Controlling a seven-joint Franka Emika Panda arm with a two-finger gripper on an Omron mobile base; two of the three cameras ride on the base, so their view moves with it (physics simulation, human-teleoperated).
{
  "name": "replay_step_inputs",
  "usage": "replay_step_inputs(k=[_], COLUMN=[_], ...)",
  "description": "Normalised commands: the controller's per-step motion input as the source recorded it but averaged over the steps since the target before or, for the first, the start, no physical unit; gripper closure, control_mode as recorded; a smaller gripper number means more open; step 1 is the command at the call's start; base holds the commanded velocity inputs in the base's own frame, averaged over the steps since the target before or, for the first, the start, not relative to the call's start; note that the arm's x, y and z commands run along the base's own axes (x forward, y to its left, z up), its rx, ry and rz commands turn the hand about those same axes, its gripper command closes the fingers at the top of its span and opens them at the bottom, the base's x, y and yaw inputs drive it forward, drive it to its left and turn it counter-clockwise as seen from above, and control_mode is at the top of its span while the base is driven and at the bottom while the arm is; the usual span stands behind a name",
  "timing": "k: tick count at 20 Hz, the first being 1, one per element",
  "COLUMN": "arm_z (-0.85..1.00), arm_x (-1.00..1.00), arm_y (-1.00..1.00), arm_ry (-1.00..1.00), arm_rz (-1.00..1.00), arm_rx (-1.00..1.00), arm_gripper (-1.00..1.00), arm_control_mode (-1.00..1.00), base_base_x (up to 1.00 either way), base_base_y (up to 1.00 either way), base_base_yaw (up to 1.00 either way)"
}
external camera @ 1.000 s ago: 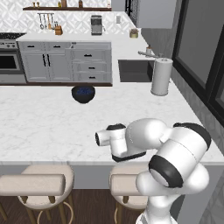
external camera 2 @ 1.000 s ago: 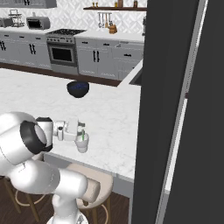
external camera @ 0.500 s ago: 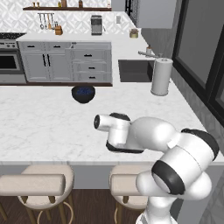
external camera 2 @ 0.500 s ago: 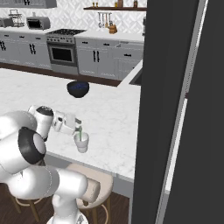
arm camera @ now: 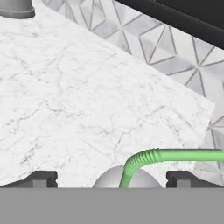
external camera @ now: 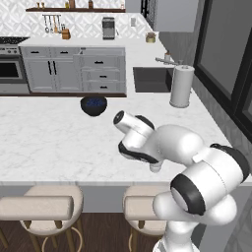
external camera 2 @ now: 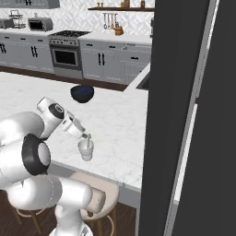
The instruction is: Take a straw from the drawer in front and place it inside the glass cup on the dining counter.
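Observation:
The glass cup [external camera 2: 85, 150] stands on the white marble dining counter [external camera 2: 120, 120] near its front edge. The light-green straw [external camera 2: 89, 138] sticks up out of it. My gripper [external camera 2: 83, 135] points down at the cup's rim from the left, close beside the straw. In the hand view the straw [arm camera: 175, 154] bends over the cup's rim [arm camera: 107, 177] and runs off to the right. It lies between my fingertips [arm camera: 41, 178], which stand wide apart, so the gripper [arm camera: 111, 179] is open. In the left base view my arm covers the cup almost wholly on the counter [external camera: 49, 142].
A dark blue bowl [external camera: 93, 105] sits farther back on the counter, a paper-towel roll [external camera: 181, 86] at the right by the sink [external camera: 150, 78]. Beige stools [external camera: 39, 206] stand under the front edge. Grey drawers [external camera: 101, 62] in the far cabinets look shut. A dark pillar [external camera 2: 184, 115] blocks the right.
The hand has swung from level to slanting down at the cup, and the wrist has risen. The straw stays in the cup.

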Motion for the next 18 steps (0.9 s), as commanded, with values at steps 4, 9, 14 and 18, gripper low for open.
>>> replay_step_inputs(k=[4, 9, 14, 18], arm_z=[0.00, 0.02, 0.66, 1.00], arm_x=[-0.39, -0.43, -0.68, -0.59], arm_y=[0.03, 0.02, 0.19, 0.04], arm_ry=[0.07, 0.00, -0.02, -0.02], arm_rz=[0.00, 0.00, 0.04, 0.08], arm_rx=[0.19, 0.16, 0.22, 0.27], arm_gripper=[-1.00, -1.00, -1.00, -1.00], arm_control_mode=[-1.00, -1.00, -1.00, -1.00], base_base_x=[0.00, 0.00, 0.00, 0.00], base_base_y=[0.00, 0.00, 0.00, 0.00], base_base_yaw=[0.00, 0.00, 0.00, 0.00])
